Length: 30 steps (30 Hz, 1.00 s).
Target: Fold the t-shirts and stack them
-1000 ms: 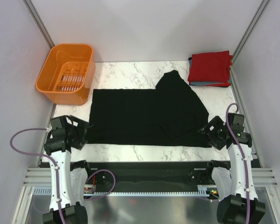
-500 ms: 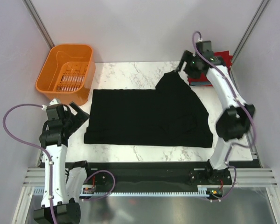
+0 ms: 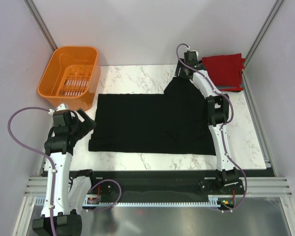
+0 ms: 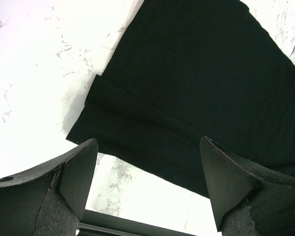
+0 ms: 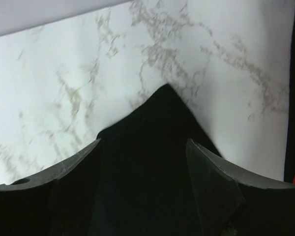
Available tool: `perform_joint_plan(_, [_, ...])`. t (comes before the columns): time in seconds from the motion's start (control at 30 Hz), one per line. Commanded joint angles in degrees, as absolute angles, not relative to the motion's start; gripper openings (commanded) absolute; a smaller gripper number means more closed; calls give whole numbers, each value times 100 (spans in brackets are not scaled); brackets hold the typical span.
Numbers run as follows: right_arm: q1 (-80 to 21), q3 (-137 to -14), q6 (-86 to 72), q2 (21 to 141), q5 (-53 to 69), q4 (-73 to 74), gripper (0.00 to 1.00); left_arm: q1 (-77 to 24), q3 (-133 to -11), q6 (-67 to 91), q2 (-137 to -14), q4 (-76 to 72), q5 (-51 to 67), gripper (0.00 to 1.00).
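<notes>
Orange basket [image 3: 69, 76] hogs the tabletop's [image 3: 132, 78] far-left corner and the folded red t-shirt [image 3: 222, 71] takes the far-right. Bare marble runs between them, plus a strip along the near edge.

You're looking at a plain black t-shirt [image 3: 147, 123] with no print, lying on a table [image 3: 132, 76] of white marble with thin grey veining. Beyond the shirt's far-left corner, the basket [image 3: 64, 102] is solid orange. Off its far-right corner, the folded t-shirt [image 3: 225, 69] is plain red. The left arm [image 3: 59, 169] and right arm [image 3: 221, 142] are white with black joints.
</notes>
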State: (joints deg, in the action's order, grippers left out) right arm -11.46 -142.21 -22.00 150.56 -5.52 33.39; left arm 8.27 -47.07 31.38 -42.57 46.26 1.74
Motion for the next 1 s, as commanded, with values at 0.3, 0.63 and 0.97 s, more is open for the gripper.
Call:
perform_joint_plan(0.3, [-1318,-14326,-1635,15583,-2048,2013,76,694,-4711,2927,-4236,4430,53,91])
perform_joint_plan(0.63, [-1362,-13861,-1723,15627,-1960,1978,63,677,-4693,2936,-4236,4430,35,91])
perform_joint_plan(0.97, [-1371,-13571,-1732,14988,-1698,1995,0,659,-4693,2953,-4245,4430,18,91])
